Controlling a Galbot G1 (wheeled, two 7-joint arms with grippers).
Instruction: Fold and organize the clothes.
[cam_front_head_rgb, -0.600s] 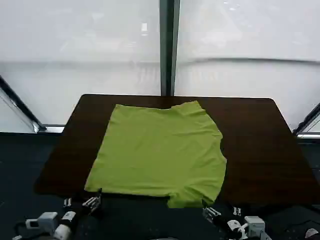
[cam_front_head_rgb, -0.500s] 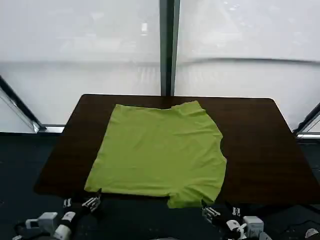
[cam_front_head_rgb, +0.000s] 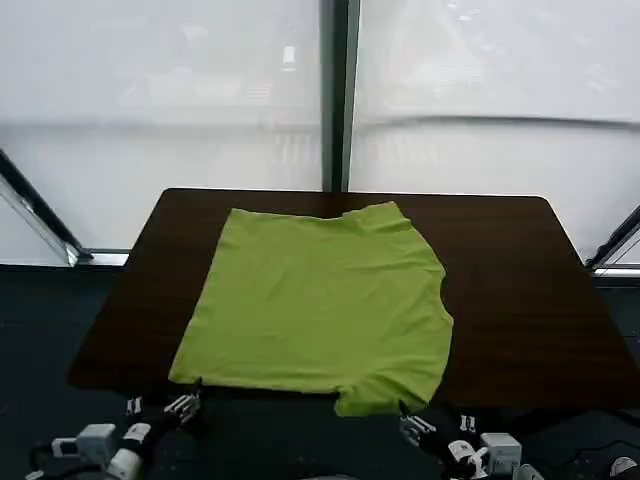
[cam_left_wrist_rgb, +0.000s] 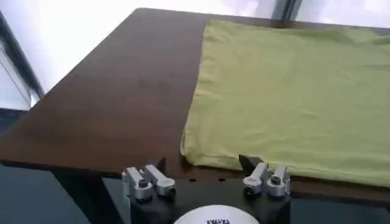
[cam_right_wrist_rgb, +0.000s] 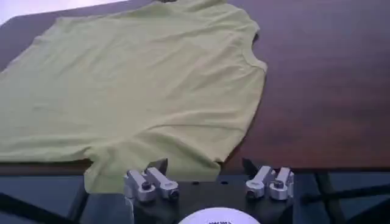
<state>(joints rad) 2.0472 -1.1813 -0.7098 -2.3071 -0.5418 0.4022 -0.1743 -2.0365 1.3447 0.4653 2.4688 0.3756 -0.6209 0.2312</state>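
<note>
The clothes are one lime-green T-shirt (cam_front_head_rgb: 320, 300) lying flat and spread on the dark brown table (cam_front_head_rgb: 520, 290). One corner of it droops over the table's front edge. My left gripper (cam_front_head_rgb: 185, 403) hangs just below that front edge at the shirt's near left corner, open and empty. In the left wrist view the shirt (cam_left_wrist_rgb: 292, 91) has its corner just ahead of the left gripper (cam_left_wrist_rgb: 204, 163). My right gripper (cam_front_head_rgb: 412, 425) is open below the drooping corner. In the right wrist view the shirt (cam_right_wrist_rgb: 140, 79) lies right in front of the right gripper (cam_right_wrist_rgb: 205, 164).
Bare table top (cam_right_wrist_rgb: 323, 91) runs to the right of the shirt, with a narrower strip (cam_left_wrist_rgb: 122, 103) to its left. A white window wall with a dark post (cam_front_head_rgb: 335, 95) stands behind the table. Dark floor lies below the front edge.
My right gripper has crept a little to the left and toward the shirt's drooping corner. The left gripper and the shirt have not moved.
</note>
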